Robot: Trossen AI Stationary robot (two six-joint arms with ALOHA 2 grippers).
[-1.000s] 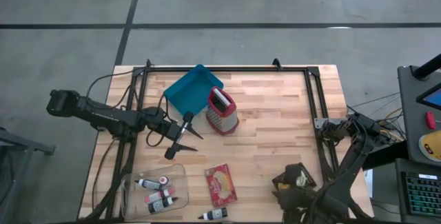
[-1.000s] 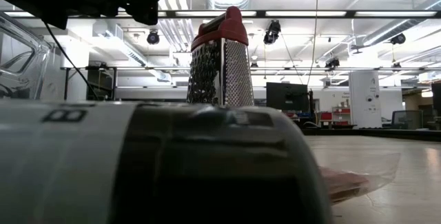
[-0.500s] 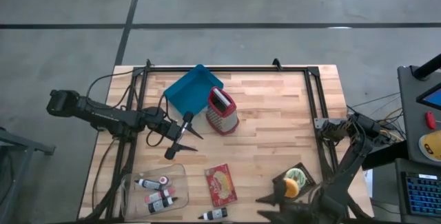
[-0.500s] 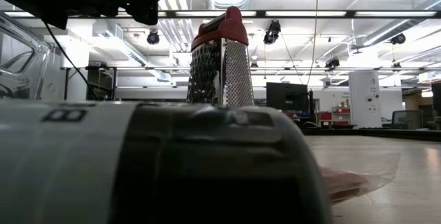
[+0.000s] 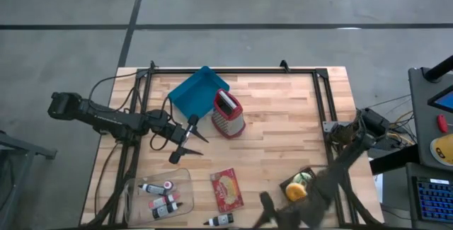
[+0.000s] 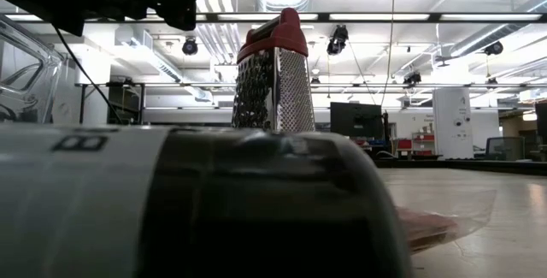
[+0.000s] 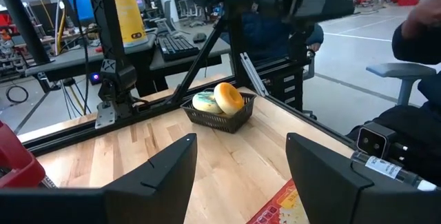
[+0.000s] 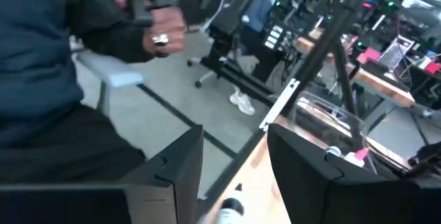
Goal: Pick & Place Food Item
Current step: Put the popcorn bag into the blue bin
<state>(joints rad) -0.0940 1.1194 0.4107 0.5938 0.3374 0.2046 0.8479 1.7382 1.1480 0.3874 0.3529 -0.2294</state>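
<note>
A small black basket (image 5: 298, 187) stands near the table's front right and holds round food items, a yellow one (image 7: 229, 98) and a pale one (image 7: 205, 101). My right gripper (image 5: 267, 203) hovers blurred just left of the basket, over the near edge. Its fingers (image 8: 172, 172) are open with nothing between them. My left gripper (image 5: 185, 146) waits open above the table's left middle, pointing level toward the basket, with its fingers (image 7: 162, 176) apart and empty.
A red-topped grater (image 5: 228, 113) and a blue tray (image 5: 197, 91) stand at the far middle. A red packet (image 5: 226, 190), a clear tub of tubes (image 5: 160, 195) and a loose tube (image 5: 221, 220) lie near the front. A person sits beyond the table's edge (image 8: 83, 114).
My right gripper has swung away from above the basket toward the table's left along the near edge. It has tipped up from pointing down to nearly level and has rolled. The basket and its food items, covered a second ago, now show.
</note>
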